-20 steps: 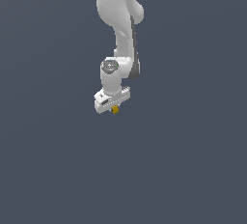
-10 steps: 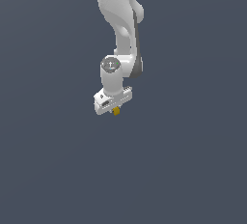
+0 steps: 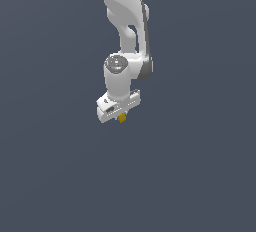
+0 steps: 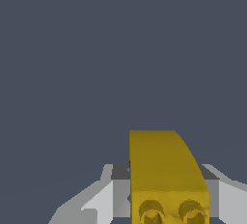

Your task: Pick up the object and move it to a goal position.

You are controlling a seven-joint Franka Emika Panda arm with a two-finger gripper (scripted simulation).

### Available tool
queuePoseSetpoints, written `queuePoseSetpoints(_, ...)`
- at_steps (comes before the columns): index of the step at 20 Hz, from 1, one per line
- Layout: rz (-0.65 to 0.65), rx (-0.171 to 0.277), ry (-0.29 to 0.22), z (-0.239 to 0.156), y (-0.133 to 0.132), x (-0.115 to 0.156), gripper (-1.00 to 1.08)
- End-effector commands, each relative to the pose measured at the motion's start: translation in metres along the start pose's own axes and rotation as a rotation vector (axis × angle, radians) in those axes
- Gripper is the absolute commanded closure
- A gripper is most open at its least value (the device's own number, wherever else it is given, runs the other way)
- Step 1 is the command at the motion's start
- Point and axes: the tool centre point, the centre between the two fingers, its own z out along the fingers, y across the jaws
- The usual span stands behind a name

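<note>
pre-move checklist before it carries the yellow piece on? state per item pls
1. Yellow piece sits between the fingers of the hand: ok.
2. Piece pokes out below the hand in the exterior view, not dropped: ok.
3. Grip firm enough to hold during travel: cannot tell.
4. Nothing else in view around the hand: ok.
5. Goal position marked anywhere: cannot tell, neither view shows one.

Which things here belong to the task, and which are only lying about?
For the task: the yellow block, held between the fingers of the gripper.
Lying about: nothing else shows; only the plain grey background.
</note>
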Motion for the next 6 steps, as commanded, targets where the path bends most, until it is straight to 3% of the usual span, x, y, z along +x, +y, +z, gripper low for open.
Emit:
queuePoseSetpoints(1, 0.0, 0.0, -0.001, -0.0056, 0.0023, 0.0061, 1.08)
queuePoseSetpoints(6, 0.0, 0.0, -0.001, -0.0092, 0.0039, 0.0104, 1.08)
